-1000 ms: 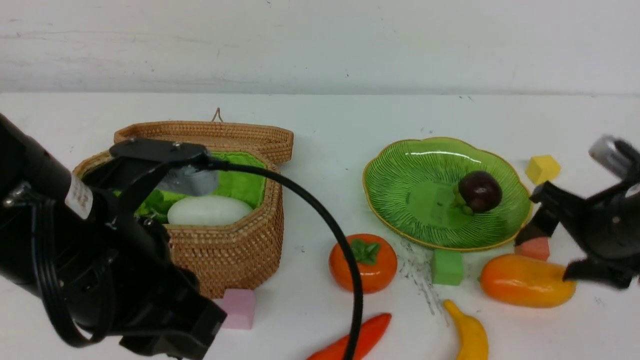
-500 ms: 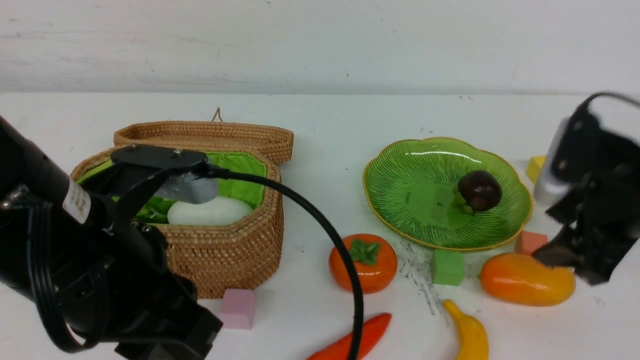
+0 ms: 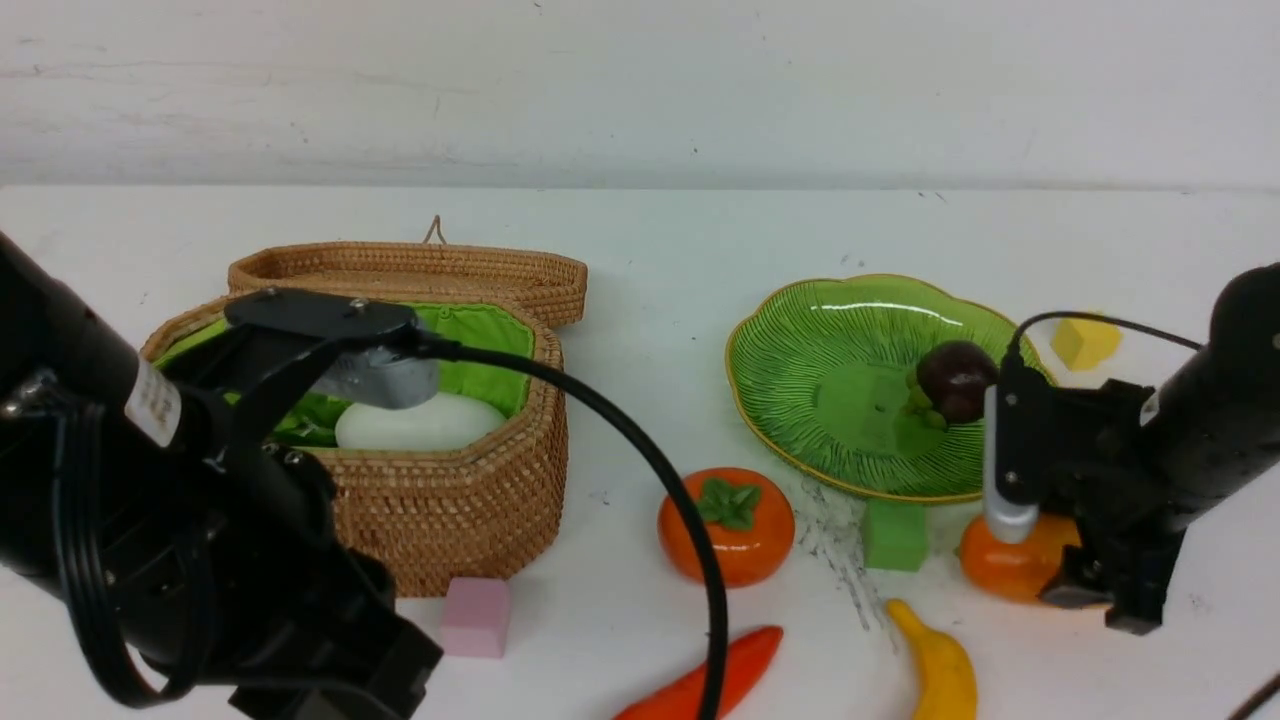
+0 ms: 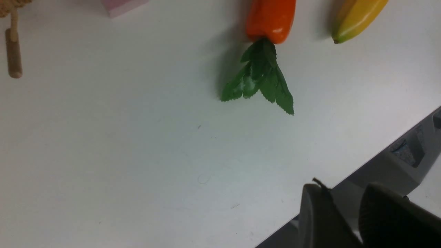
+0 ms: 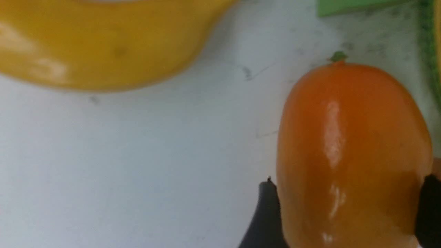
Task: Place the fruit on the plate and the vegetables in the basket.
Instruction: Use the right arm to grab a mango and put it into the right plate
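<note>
Mango (image 3: 1008, 565) on the white table (image 3: 640, 300), just beside the green plate's (image 3: 800, 370) near rim.
We see the right gripper (image 3: 1098, 600) straddling it, fingers close against both sides; we cannot tell whether they clamp. Left gripper (image 4: 358, 213) narrowly apart, empty.

I see the orange-yellow mango (image 5: 351, 155) lying on the surface (image 3: 640, 300) between my right jaws, the yellow banana (image 3: 945, 670) near them, the dark mangosteen (image 3: 957, 380) on the green plate (image 3: 800, 360) beyond. The red-orange carrot (image 4: 270, 17) lies ahead of my left jaws; the white radish (image 3: 415, 422) rests in the open basket (image 3: 450, 510).
</note>
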You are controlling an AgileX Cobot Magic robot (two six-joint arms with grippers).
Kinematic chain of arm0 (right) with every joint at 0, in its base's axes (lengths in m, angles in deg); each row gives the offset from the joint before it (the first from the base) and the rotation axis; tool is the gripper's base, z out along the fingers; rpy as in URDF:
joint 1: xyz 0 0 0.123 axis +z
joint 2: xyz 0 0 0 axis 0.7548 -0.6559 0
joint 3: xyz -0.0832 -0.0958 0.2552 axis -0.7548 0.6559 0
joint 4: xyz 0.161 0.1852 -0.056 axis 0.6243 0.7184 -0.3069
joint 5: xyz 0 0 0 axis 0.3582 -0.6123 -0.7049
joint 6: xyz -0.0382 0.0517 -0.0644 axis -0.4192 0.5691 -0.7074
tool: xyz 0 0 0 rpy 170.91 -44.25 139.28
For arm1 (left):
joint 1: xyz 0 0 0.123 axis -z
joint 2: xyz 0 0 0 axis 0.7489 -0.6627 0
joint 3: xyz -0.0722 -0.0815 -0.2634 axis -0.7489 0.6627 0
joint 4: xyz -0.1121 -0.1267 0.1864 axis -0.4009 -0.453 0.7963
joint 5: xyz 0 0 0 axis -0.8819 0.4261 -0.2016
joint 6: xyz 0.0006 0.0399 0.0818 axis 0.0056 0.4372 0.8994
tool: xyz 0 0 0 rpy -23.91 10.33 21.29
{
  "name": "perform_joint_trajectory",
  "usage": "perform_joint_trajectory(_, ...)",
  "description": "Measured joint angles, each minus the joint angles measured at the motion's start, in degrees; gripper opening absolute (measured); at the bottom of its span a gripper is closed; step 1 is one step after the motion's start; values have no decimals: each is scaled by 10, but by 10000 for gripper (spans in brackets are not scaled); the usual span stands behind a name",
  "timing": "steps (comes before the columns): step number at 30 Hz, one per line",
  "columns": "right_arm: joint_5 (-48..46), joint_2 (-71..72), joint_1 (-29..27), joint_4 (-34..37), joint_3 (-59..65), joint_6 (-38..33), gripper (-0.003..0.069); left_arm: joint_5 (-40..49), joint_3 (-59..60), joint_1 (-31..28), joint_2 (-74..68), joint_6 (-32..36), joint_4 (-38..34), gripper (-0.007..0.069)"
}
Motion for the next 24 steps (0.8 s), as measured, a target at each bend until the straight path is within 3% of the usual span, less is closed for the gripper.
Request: perform_joint_trajectory(24,-51,-2,0,6,-2,-1,528,0,0,0,1,0,-2,204)
